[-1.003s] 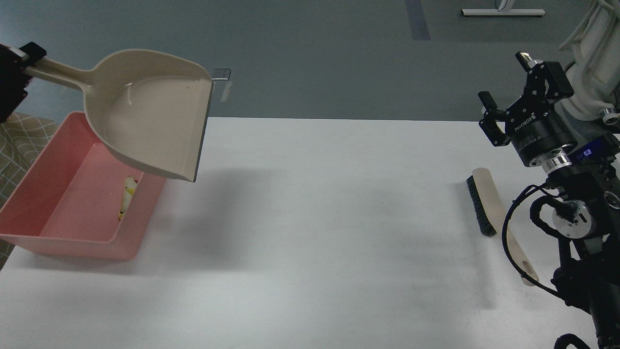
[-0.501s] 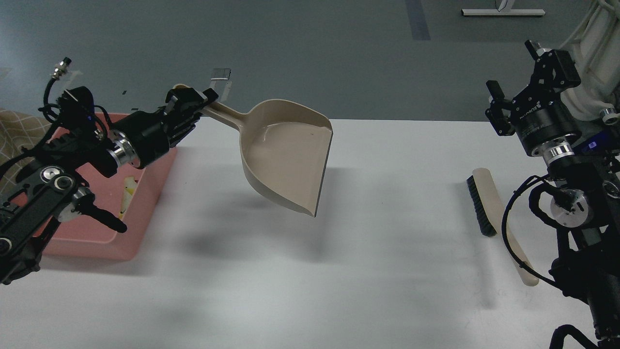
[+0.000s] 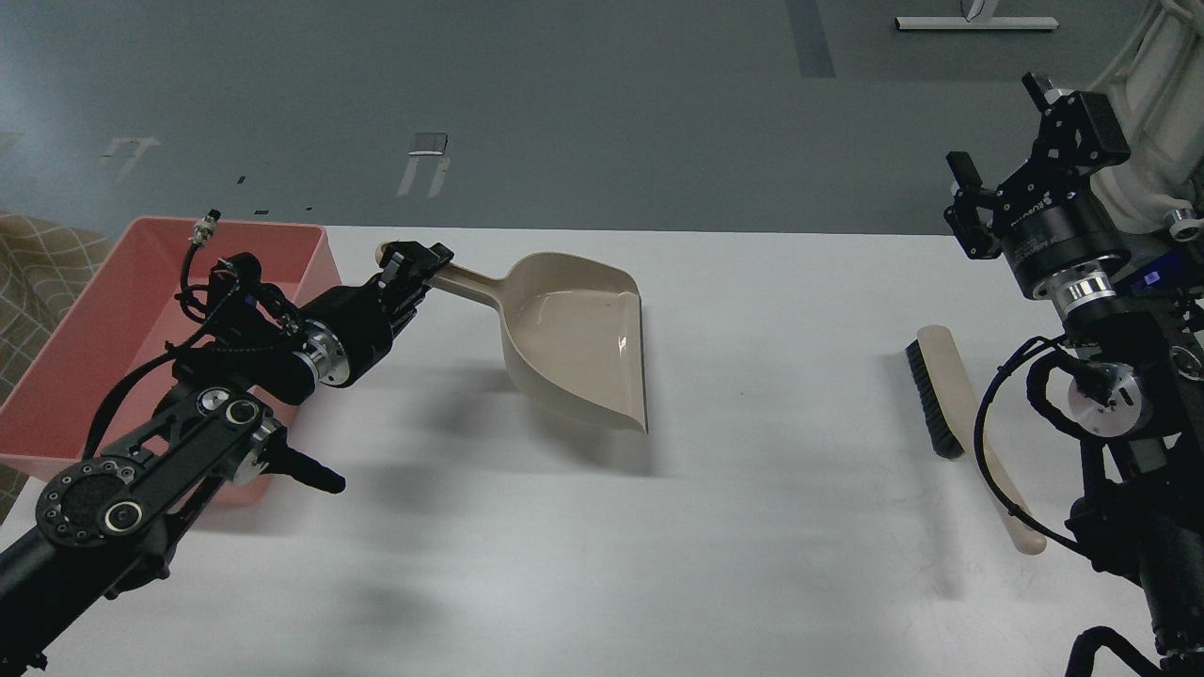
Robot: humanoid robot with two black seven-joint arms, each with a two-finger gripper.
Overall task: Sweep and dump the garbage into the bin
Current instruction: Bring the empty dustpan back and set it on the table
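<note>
Left tool (image 3: 416,260) clamped on dustpan (image 3: 578,343) handle, pan empty, low over desk (image 3: 734,527) centre. Right tool (image 3: 978,212) raised, fingers spread, empty. Brush (image 3: 936,395) at right edge. No garbage visible on desk; bin (image 3: 113,310) at left edge, contents hidden. Judged: dump done, pan put-down left.

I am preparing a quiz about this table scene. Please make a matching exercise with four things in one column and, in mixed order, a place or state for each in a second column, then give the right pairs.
Things
1. dustpan
2. brush
3. bin
4. right gripper

Places or states
A. raised above the table, holding nothing
B. at the left end of the table, partly hidden by the left arm
C. lying on the table at the right, untouched
D. near the middle of the table, its handle held by the left gripper

Pairs: 1-D, 2-C, 3-B, 4-A
</note>
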